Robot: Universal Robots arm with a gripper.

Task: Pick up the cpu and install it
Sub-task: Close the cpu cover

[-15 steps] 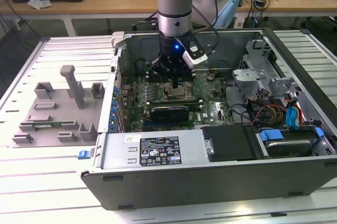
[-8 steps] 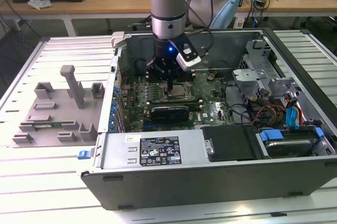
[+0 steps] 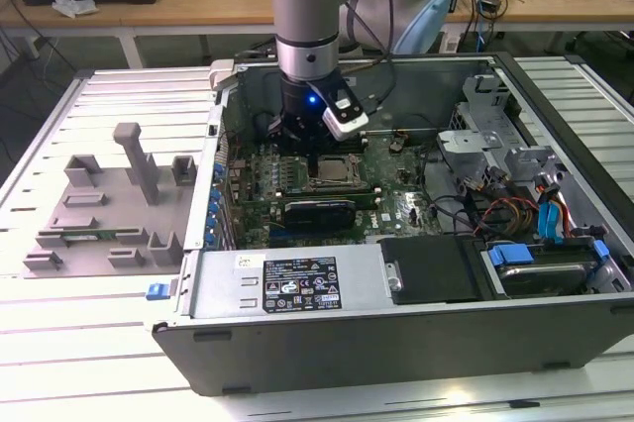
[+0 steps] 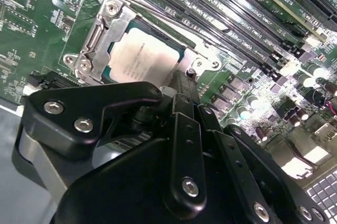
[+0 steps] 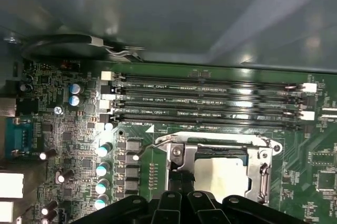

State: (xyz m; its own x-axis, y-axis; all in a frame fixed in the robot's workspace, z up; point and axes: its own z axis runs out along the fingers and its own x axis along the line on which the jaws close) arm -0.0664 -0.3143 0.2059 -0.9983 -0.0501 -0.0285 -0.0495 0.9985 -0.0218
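silvery flat square cpu (image 4: 141,58) sits in the square metal-framed socket (image 4: 105,29) on the green motherboard (image 4: 31,19). black gripper (image 4: 181,87) hovers at the socket's edge, fingers (image 5: 175,182) seemingly pressed together, empty. probably light, stiff, fragile underneath: hold it by opposite rims.

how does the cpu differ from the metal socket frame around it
The cpu is a plain, pale silvery square plate; the socket frame is a shinier open rim with screws at its corners. The cpu sits inside; the socket frame surrounds it. Both look metallic and lie flat on the green motherboard.
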